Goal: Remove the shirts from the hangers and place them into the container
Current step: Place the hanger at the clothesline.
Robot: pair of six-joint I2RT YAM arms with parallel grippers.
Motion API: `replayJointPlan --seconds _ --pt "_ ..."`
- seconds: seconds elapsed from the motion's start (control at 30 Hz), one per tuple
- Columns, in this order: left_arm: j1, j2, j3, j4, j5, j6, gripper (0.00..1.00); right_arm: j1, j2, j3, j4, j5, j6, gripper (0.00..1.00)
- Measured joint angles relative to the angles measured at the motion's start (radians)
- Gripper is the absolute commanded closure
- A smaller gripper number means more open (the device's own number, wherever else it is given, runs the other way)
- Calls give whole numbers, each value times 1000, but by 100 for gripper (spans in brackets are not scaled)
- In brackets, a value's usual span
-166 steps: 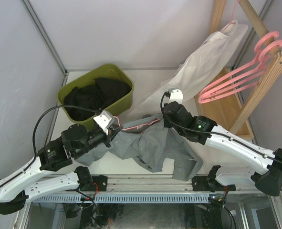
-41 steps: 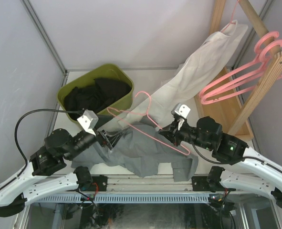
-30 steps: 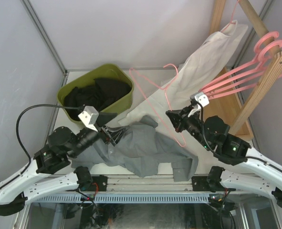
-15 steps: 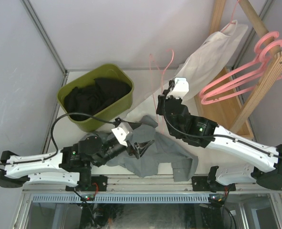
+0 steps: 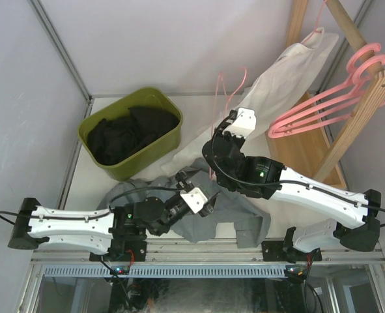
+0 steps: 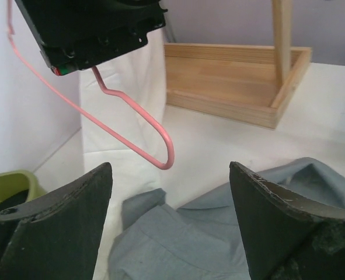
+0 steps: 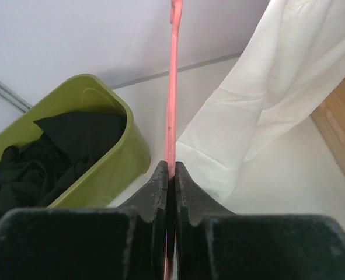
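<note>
The pink hanger (image 7: 172, 70) has come clear of the grey shirt (image 5: 234, 210) - my right gripper (image 7: 170, 169) is pinched tight on its wire, holding it aloft. My left gripper (image 6: 169, 169) has swung in over the shirt, jaws wide and empty - the shirt lies on the table near the green container (image 5: 154, 152), not yet in.

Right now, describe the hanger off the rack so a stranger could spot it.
From the wooden rack at right, look left past the white shirt. The hanger is pinched in the right gripper; the other hangers hang on the rack.
</note>
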Motion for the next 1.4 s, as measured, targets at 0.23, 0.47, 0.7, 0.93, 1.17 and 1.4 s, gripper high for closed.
replayJointPlan --seconds 0.23,0.47,0.7,0.93,1.17,1.4 --pt "-8 52 -44 200 -137 167 32 18 19 22 -65 20 114 100" --pt "-10 132 -44 378 -211 298 51 20 19 23 -117 19 209 100" --pt "-32 168 -50 483 -254 367 92 20 18 24 -130 16 278 100" --pt "-41 190 -51 577 -307 428 100 14 -31 -12 -72 -14 292 90" --pt "-42 127 -72 571 -328 412 100 16 -97 -62 -22 -96 226 66" --pt "-39 -18 -97 453 -333 325 100 14 -202 -169 143 -285 50 52"
